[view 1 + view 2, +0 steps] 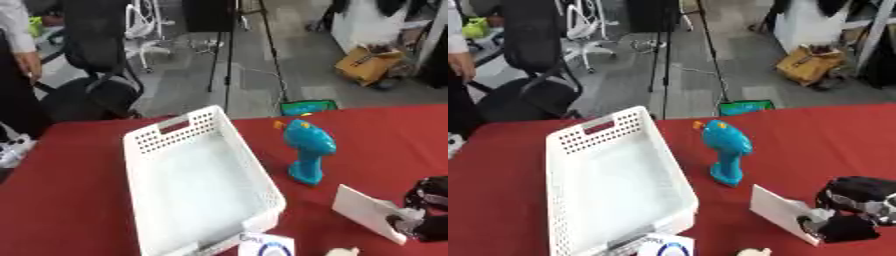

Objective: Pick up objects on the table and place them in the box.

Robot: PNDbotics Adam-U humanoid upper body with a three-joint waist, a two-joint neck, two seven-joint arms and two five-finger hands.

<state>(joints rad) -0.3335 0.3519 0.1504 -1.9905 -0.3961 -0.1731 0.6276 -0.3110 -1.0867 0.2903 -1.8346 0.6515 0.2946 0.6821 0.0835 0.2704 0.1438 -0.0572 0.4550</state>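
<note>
step: right hand (852, 210) fingers curled around white card (779, 212) at 4 o'clock | next: lift, carry to white basket (570, 150) at 9 o'clock

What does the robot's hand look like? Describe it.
Only the right hand shows, at the lower right. It is mostly black and bulky, with silver-grey parts at the joints and a pale band across it. No cables or markings can be made out.

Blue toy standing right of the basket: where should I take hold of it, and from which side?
Grip the blue toy round its narrow upright stem, between bulbous head and flared base. Come from its right: the white basket flanks its left, and the right hand is there, though probably holding a white card.
</note>
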